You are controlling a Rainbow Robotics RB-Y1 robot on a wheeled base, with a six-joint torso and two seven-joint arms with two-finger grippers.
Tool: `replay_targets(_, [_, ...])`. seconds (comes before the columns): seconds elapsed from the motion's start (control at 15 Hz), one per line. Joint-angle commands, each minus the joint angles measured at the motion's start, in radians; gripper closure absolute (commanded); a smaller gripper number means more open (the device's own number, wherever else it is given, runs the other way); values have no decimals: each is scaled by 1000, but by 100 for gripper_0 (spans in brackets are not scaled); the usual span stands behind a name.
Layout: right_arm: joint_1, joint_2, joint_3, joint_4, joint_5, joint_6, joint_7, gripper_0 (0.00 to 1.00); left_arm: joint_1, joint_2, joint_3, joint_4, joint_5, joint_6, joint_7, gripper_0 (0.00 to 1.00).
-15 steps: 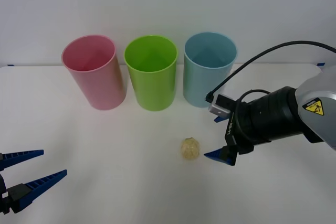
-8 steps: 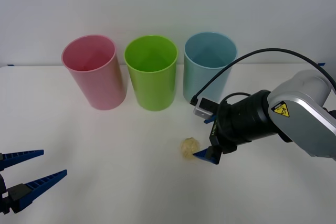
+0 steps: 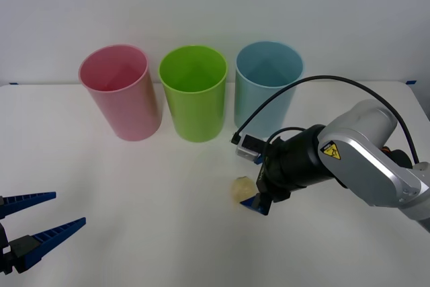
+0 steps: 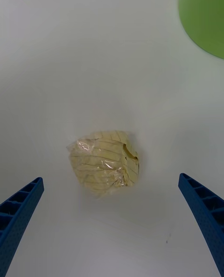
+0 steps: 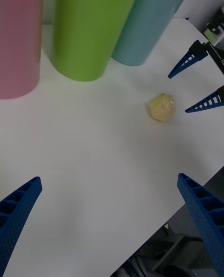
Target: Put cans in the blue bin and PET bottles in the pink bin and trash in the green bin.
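1. My right hand (image 5: 199, 81) is low over the tabletop (image 3: 134, 193), its blue fingers (image 4: 205, 216) spread apart with nothing between the pads.
2. The trash (image 4: 104, 163) lies on the tabletop just ahead of those fingers, in line with the gap between them and touching neither; in the front view I see it right beside the hand, near the middle of the tabletop.
3. Beyond it, toward the far edge, the three bins stand upright in a row: the pink bin (image 3: 121, 92) nearest the left edge, the green bin (image 3: 194, 93) in the middle, the blue bin (image 3: 267, 85) on the right. The green and blue bins stand close together; I cannot tell whether they touch.
4. My left hand (image 3: 30, 233) hovers by the near left corner, well apart from the trash, fingers wide apart and holding nothing.
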Motion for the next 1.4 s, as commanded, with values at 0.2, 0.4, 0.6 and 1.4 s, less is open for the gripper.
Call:
replay_targets(0.2, [0,25,37,24,43,22,-6,0,0,0,0,0,0,0,0,0])
replay_targets(0.4, [0,48,46,50,74,31,-6,0,0,0,0,0,0,0,0,0])
replay_targets(0.6, [-1,80,52,83,108,34,-4,0,0,0,0,0,0,0,0,0])
replay_targets(1.4, [-21,122,104,170,181,78,-7,0,0,0,0,0,0,0,0,0])
